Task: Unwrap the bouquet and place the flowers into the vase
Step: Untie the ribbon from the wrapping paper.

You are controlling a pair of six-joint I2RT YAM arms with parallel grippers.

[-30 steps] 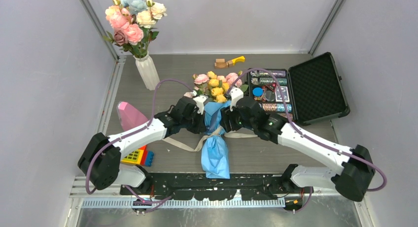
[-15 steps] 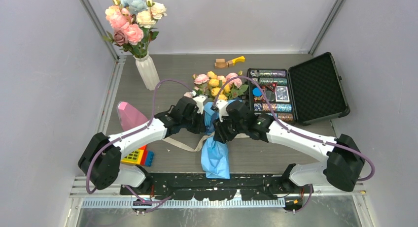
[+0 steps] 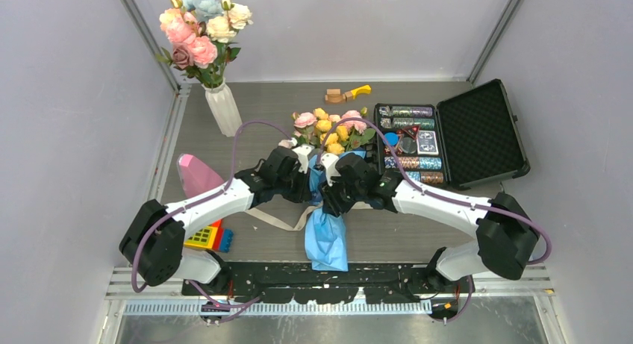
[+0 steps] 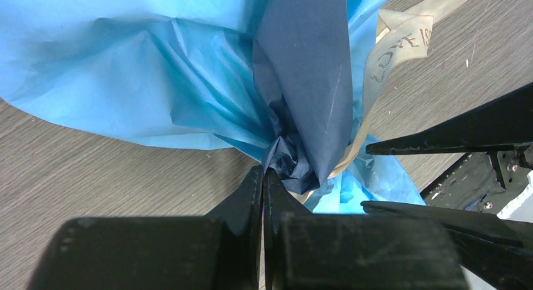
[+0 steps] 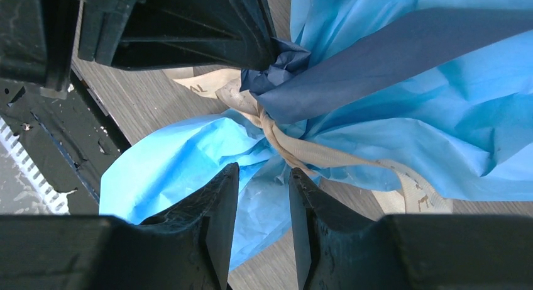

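Observation:
The bouquet lies mid-table, its yellow and pink flowers (image 3: 332,131) pointing away and its light blue wrap (image 3: 326,236) trailing toward me. A cream ribbon (image 5: 314,153) circles the neck. My left gripper (image 4: 263,172) is shut, its tips pinching the bunched dark blue fold (image 4: 295,164) of the wrap at the neck. From the other side my right gripper (image 5: 264,170) stands open, with light blue paper between its fingers just below the ribbon. In the top view both grippers meet over the neck, left (image 3: 313,181) and right (image 3: 328,202). The white ribbed vase (image 3: 222,109) stands at the back left.
The vase holds bigger pink, white and pale-blue blooms (image 3: 201,27). A pink cone block (image 3: 195,174) and toy bricks (image 3: 209,237) lie on either side of the left arm. An open black case (image 3: 478,131) of chips sits on the right. Wooden pieces (image 3: 347,94) rest at the back.
My right arm has swung left onto the bouquet's neck and its jaws have narrowed. The left gripper has stayed shut in the same place.

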